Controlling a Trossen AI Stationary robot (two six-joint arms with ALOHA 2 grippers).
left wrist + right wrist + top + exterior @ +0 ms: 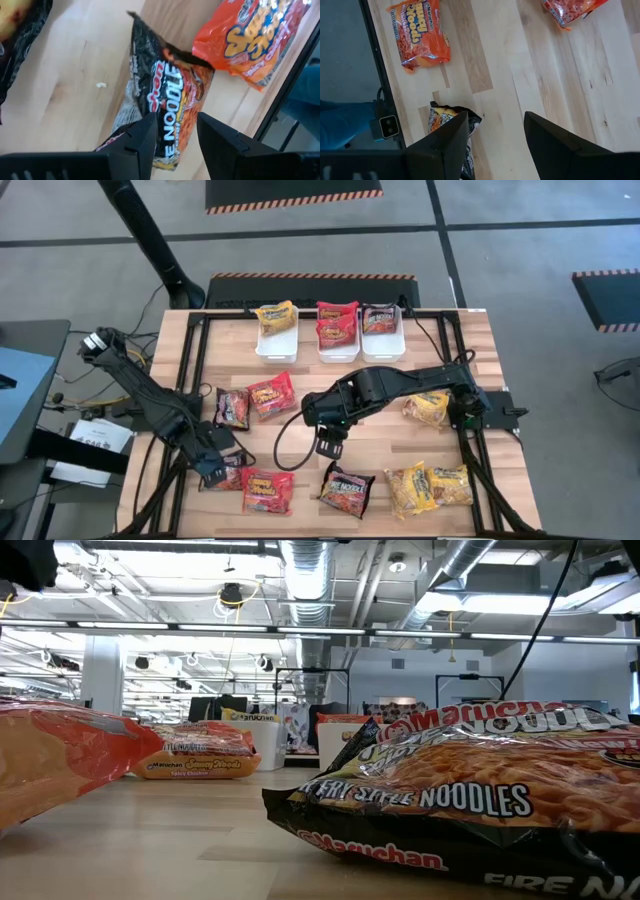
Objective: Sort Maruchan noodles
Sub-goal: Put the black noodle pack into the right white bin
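Our left gripper (175, 137) straddles a black packet (165, 95), fingers spread, not clenched; our right gripper (495, 145) hangs released.

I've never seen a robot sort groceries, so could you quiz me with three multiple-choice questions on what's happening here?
1. Where is the left gripper?
A. Above the bins
B. Over a dark packet near the table's left front
C. Off the table

2. What colour is the packet in the leftmost bin?
A. Yellow
B. Red
C. Dark

3. What state is the right gripper in?
A. Shut on a red packet
B. Shut on a yellow packet
C. Open and empty

Answers:
1 B: the left gripper has its fingers either side of the dark packet.
2 A: a yellow packet lies in the leftmost bin.
3 C: the right gripper shows mostly bare table between its spread fingers.
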